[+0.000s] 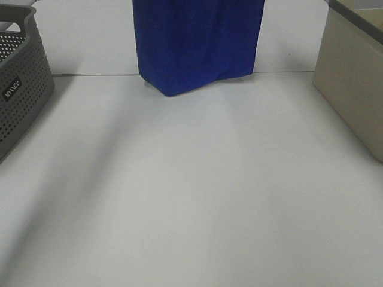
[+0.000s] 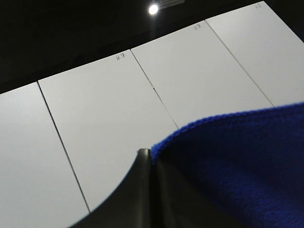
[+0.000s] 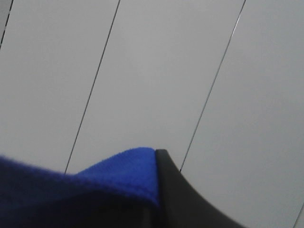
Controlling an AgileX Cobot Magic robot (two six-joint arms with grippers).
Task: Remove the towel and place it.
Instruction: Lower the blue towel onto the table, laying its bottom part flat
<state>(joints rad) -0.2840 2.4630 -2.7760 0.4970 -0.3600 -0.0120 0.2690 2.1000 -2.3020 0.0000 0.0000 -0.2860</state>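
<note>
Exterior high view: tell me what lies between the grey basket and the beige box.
Only the hanging towel, at the back; otherwise bare table from basket to box, shown in the exterior high view.

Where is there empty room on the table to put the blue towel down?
The big white middle of the table is bare, between the grey basket on the left and the beige box on the right, in front of the hanging towel. It gets tight only beside those two.
</note>
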